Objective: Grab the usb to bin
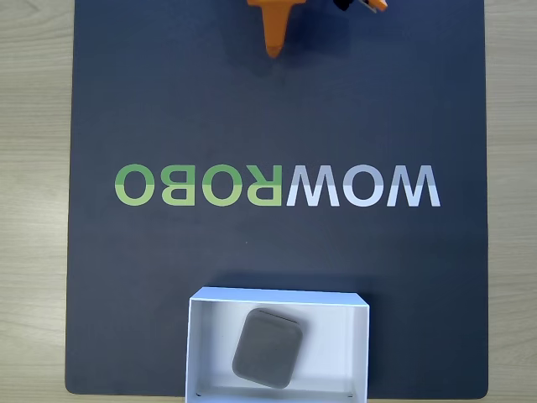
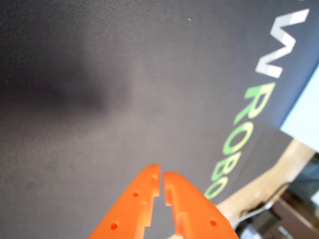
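usb (image 1: 267, 348) in bin (image 1: 195, 336), hand (image 2: 161, 178) seemingly closed, well apart.

Fixed view straight down, wrist view close, oblique, both sharing mat (image 1: 252, 117)

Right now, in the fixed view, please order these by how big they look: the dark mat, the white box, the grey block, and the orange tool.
1. Dark mat
2. White box
3. Grey block
4. Orange tool, cut off by the picture's top edge, so unsure against the block.
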